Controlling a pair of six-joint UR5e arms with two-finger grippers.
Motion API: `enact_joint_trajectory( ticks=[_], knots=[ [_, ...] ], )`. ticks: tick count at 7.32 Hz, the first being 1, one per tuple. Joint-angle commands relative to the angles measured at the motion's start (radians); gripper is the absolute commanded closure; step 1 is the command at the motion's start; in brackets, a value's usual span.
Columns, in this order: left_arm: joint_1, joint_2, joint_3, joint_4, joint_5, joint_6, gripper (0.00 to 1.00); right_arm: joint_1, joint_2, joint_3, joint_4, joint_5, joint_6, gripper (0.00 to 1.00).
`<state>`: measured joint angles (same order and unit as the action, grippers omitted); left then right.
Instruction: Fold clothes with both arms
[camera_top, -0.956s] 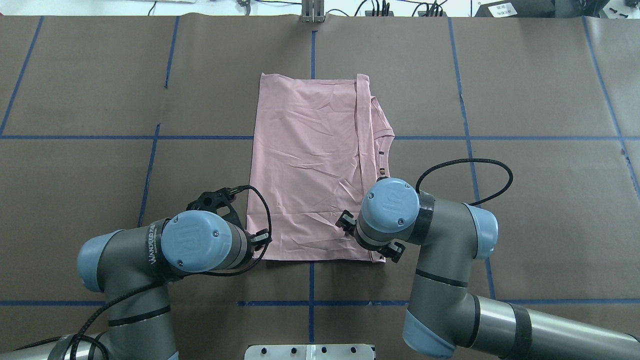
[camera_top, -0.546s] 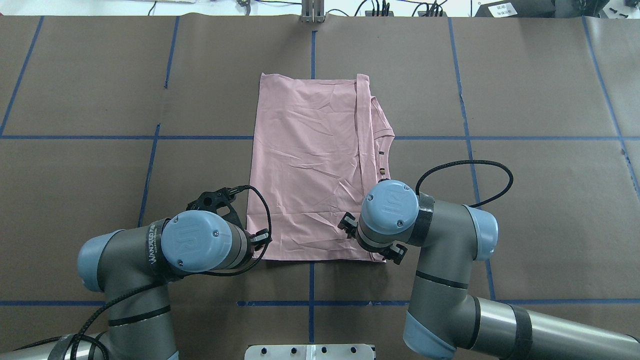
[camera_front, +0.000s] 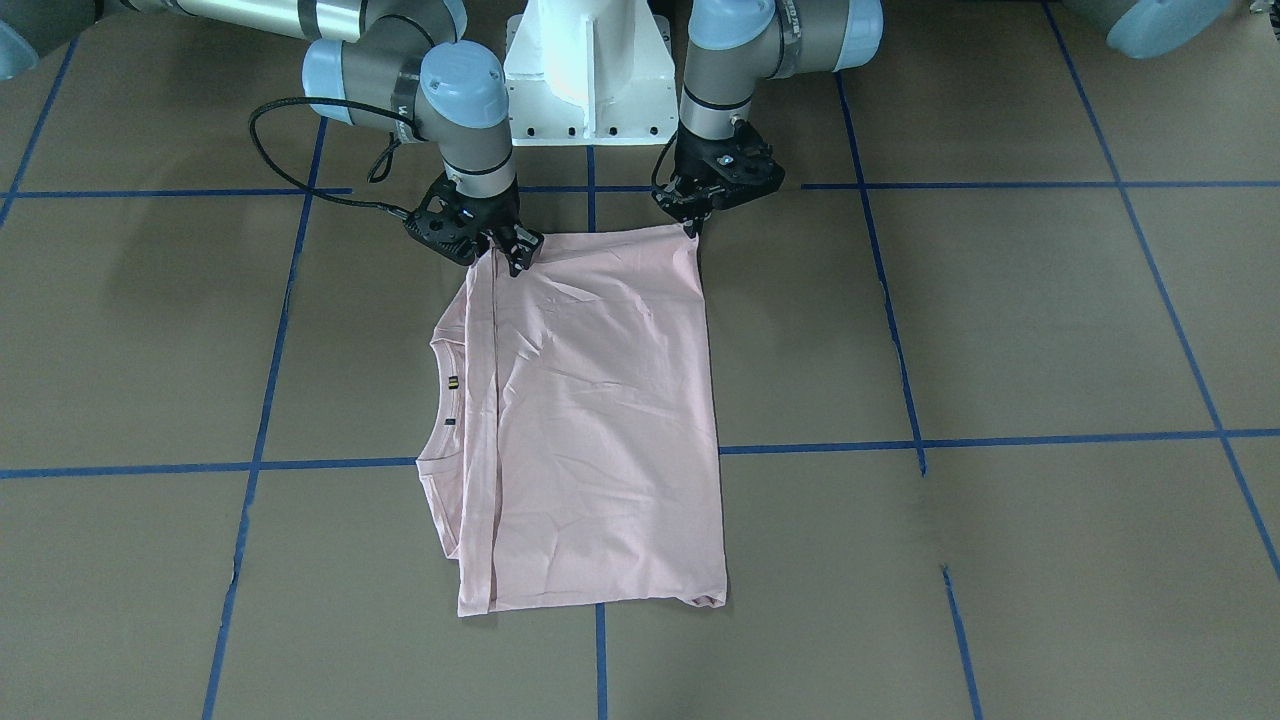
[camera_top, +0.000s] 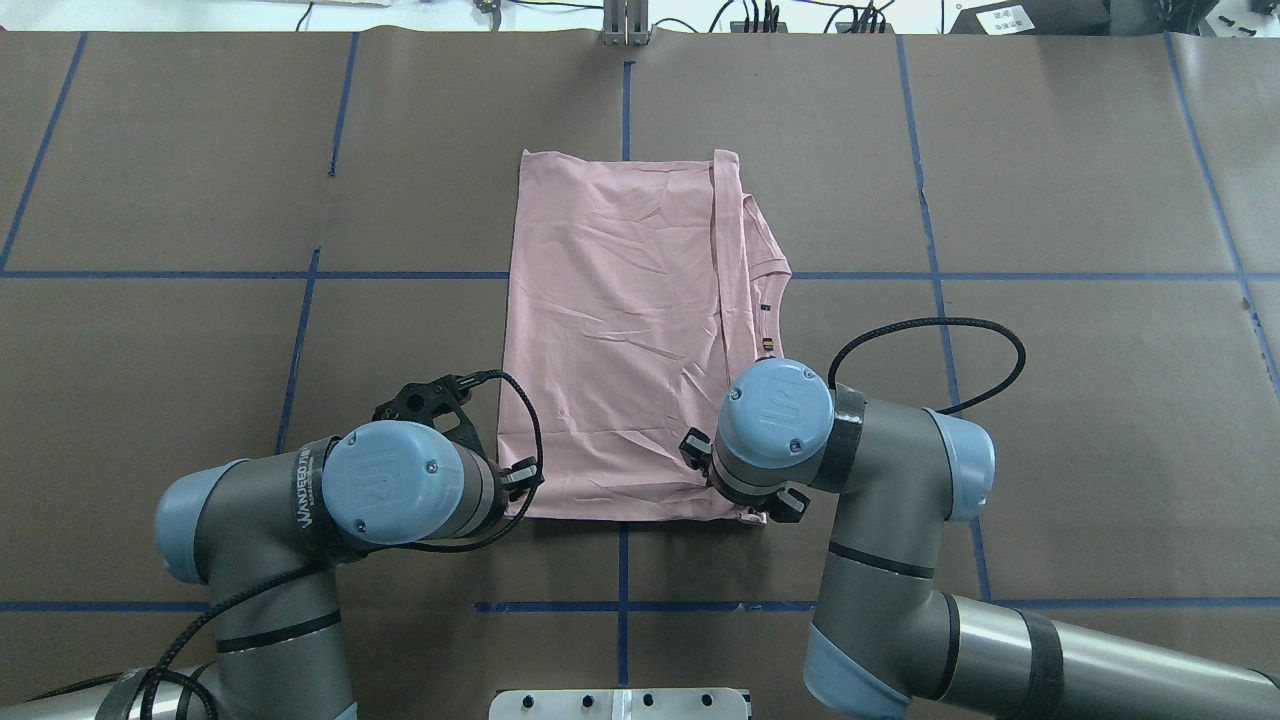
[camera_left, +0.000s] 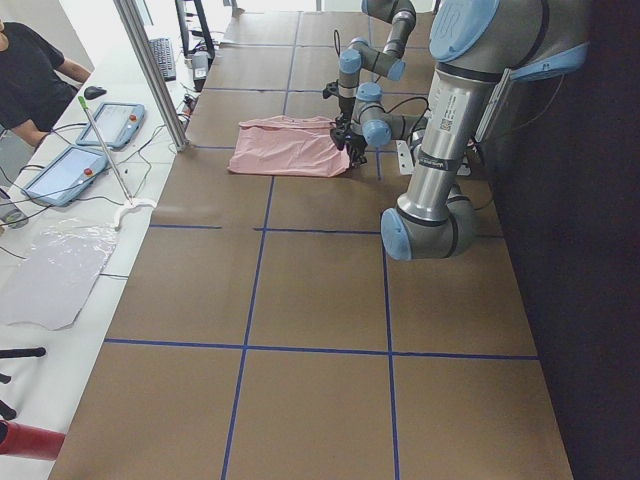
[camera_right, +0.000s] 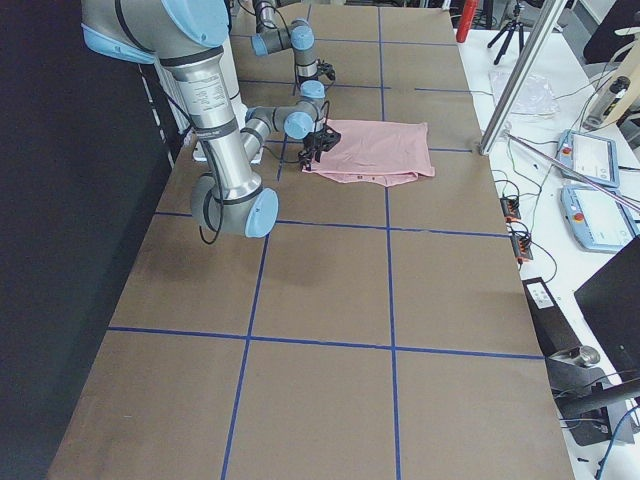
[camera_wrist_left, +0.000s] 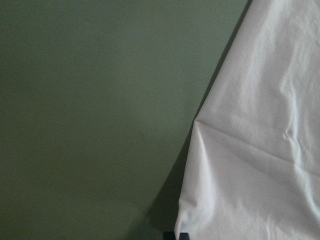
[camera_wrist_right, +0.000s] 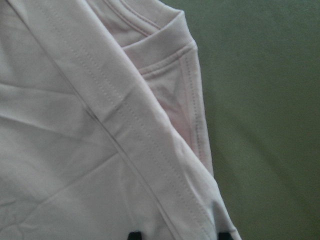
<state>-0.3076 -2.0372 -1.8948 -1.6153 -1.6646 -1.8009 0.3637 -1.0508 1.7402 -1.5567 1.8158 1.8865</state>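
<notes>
Your surface (camera_top: 180, 180) is brown paper gridded with blue tape lines (camera_top: 150, 274). Overhead, you've got cables and black plugs (camera_top: 760, 15) along its far edge.

In the left side view, a white side surface (camera_left: 60, 330) runs beside it. It carries two control pendants (camera_left: 110, 125), a keyboard (camera_left: 160, 58), a crumpled clear plastic sheet (camera_left: 55, 270), a thin rod (camera_left: 105, 150) and a red object (camera_left: 30, 440) at the near corner. A person in a black top (camera_left: 25, 70) is at its far end. An aluminium post (camera_left: 150, 70) stands at the edge.

The right side view shows a tripod (camera_right: 517, 18) and a red cylinder (camera_right: 465, 20) at the far end.
</notes>
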Motion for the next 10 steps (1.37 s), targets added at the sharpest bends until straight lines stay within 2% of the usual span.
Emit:
enact_joint_trajectory(
  ticks=[1,5,8,10],
  knots=[
    [-0.001,0.0,-0.001,0.0,-0.001,0.0,1.0,0.006,0.003,0.007,0.003,-0.001,0.0,1.0],
    [-0.001,-0.002,-0.013,0.003,-0.006,0.0,1.0,0.026,-0.002,0.088,0.01,-0.003,0.002,1.0],
    [0.016,0.046,-0.12,0.009,-0.006,-0.002,1.0,0.021,-0.014,0.097,0.014,0.011,-0.001,1.0],
    [0.086,0.052,-0.168,0.084,-0.006,-0.005,1.0,-0.038,-0.078,0.221,0.014,0.017,-0.003,1.0]
  ],
)
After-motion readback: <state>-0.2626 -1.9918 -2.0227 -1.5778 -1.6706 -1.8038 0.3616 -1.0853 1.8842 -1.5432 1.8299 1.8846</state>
